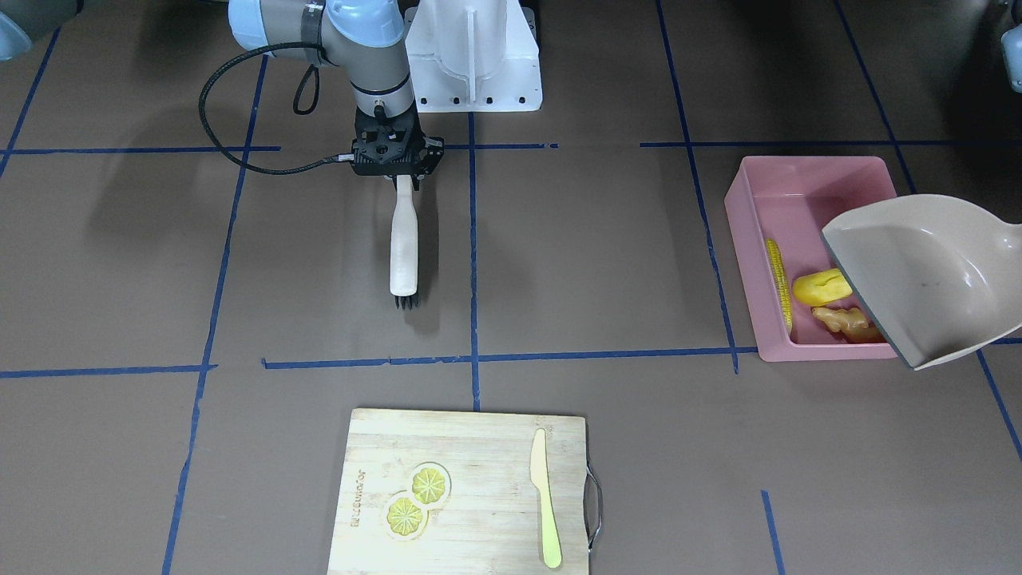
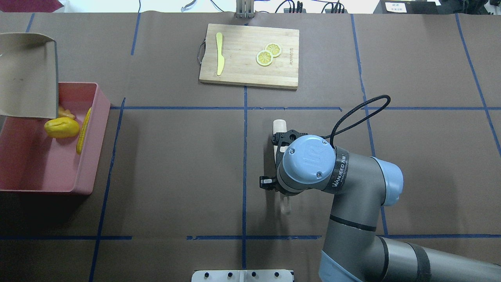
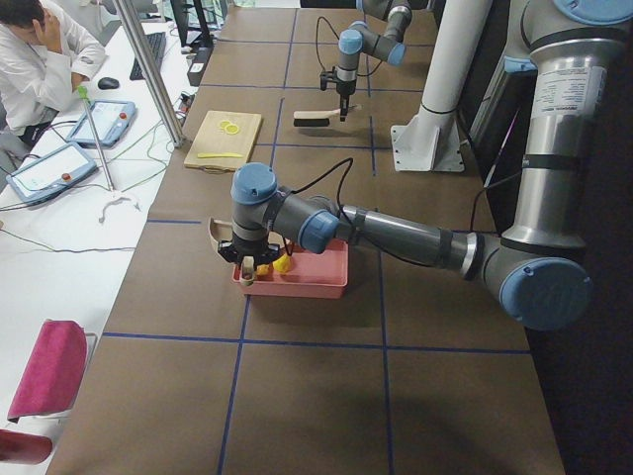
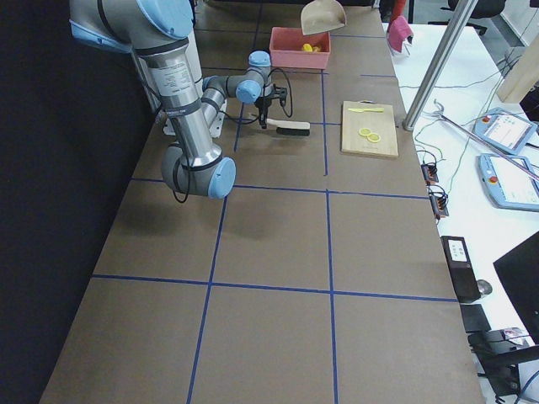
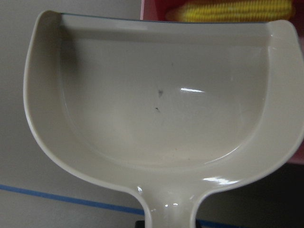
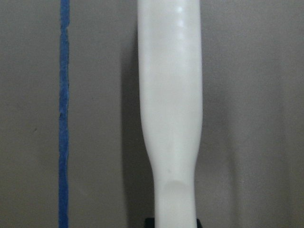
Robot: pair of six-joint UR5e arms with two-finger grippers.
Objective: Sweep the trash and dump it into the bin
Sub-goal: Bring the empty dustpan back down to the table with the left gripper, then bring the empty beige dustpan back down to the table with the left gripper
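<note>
Over at three o'clock on the counter (image 1: 599, 263), front-facing view, the left gripper (image 3: 247, 262) meets the beige dustpan (image 1: 926, 279), grip impossible to judge, pan tipped above the pink bin (image 1: 766, 200). Corn cob (image 1: 778, 279), potato lump (image 1: 818, 287) and ginger root (image 1: 838, 319) lie inside the bin. Right gripper (image 1: 405, 180) is clenched on the brush (image 1: 404, 247), bristles toward six o'clock.

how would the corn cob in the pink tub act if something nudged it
The corn cob is long and round, so a sideways nudge would probably roll it, though the wall of the tub beside it should stop it. It looks like moulded plastic, so likely stiff, light and a bit slick.
</note>
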